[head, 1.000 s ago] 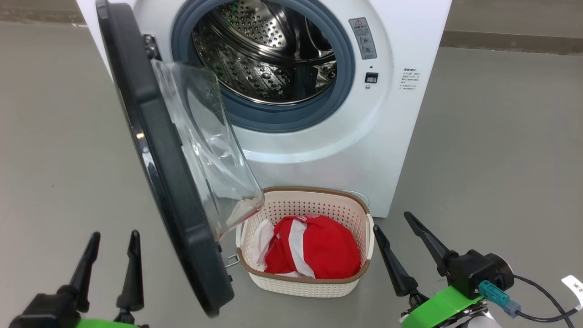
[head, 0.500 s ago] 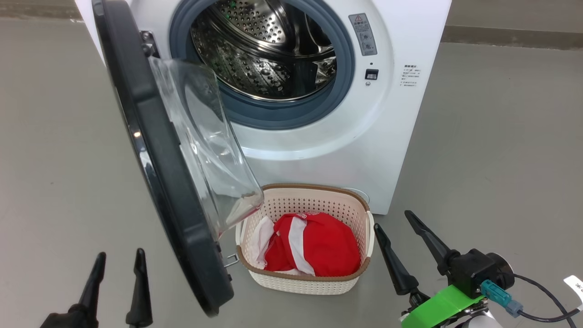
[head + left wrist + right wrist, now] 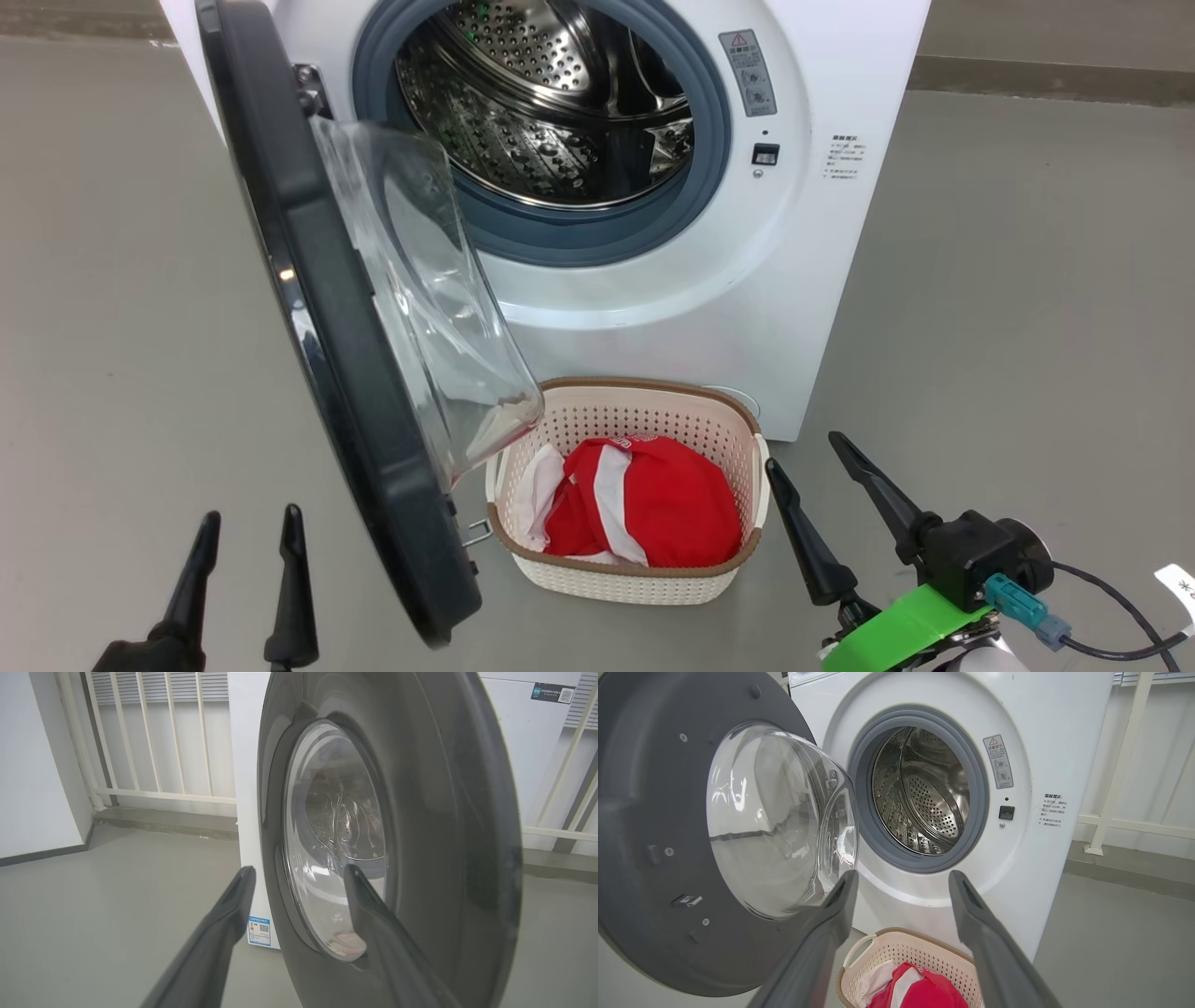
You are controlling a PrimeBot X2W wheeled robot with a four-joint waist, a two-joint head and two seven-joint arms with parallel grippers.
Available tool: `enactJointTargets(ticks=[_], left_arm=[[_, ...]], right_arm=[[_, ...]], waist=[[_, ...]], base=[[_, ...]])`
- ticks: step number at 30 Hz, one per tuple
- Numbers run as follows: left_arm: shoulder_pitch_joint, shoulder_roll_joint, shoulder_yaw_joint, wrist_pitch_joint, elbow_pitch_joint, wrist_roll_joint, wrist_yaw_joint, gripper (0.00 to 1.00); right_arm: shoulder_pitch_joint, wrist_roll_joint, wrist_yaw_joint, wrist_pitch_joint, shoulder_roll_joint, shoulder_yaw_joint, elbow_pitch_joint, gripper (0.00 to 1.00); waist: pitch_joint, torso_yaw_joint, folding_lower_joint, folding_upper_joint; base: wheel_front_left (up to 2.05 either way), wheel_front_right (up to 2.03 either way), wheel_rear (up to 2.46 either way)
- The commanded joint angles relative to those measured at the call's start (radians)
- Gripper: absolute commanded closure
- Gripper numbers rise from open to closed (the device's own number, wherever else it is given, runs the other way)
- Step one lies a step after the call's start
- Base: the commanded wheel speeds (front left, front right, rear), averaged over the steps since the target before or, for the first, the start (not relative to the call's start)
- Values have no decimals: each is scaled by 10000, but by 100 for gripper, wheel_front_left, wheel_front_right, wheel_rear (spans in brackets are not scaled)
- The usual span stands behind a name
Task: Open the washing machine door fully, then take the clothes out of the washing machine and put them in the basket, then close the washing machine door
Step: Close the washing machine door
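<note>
Left gripper hangs low over the floor with its two dark fingers spread wide and nothing between them. Just ahead of it and to its right stands the washing machine door, swung out from the washing machine. The door's glossy black outer face is turned toward this gripper, which is near it but not touching. On the far side of the door, the right gripper is likewise fully spread and empty, fingers pointing up toward the machine's front. The basket sits on the floor just to the left of the right gripper's fingertips, close but apart from them, tucked against the foot of the machine beneath the round opening. Inside it lie the clothes: a red garment with a white stripe, and a white piece bunched at the side farther from the right gripper. Ahead of and above the right gripper, the grey rubber ring frames the perforated steel drum. The door's clear glass bowl bulges toward the basket's far rim.
</note>
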Motion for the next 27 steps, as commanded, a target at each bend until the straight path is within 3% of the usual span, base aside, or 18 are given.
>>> enactJointTargets(ticks=[1, 4, 6, 8, 15, 22, 27], left_arm=[[-177, 83, 399, -121, -314, 108, -76, 0], [-178, 39, 448, -121, -352, 264, -149, 0], [-181, 17, 489, -121, -349, 336, -203, 36], [-195, -55, 546, -121, -323, 248, -303, 100], [-553, -254, 769, -121, -155, -671, -862, 100], [-1299, -631, 1291, 531, -403, -3653, -1506, 100], [-1822, -759, 1646, 1883, -783, -6578, -1461, 100]], right_arm=[[-63, 76, 44, -63, 26, 230, -251, 0], [-59, 71, 44, -63, 26, 229, -242, 0], [-61, 84, 44, -63, 26, 245, -234, 0], [-61, 102, 44, -63, 26, 257, -231, 0], [-47, 152, 44, -63, 26, 210, -234, 0], [-74, 197, 44, -63, 26, 204, -263, 0], [-62, 196, 44, -63, 26, 142, -250, 0]], waist=[[5, 10, 0, -1], [11, 22, 0, -1], [7, 21, 0, -1], [-2, 20, 0, -1], [-27, 32, 0, -1], [-21, -4, 0, -1], [12, -61, 0, -1]], base=[[0, 0, 0], [0, 0, 0], [0, 0, 0], [0, 0, 0], [0, 0, 0], [0, 0, 0], [0, 0, 0]])
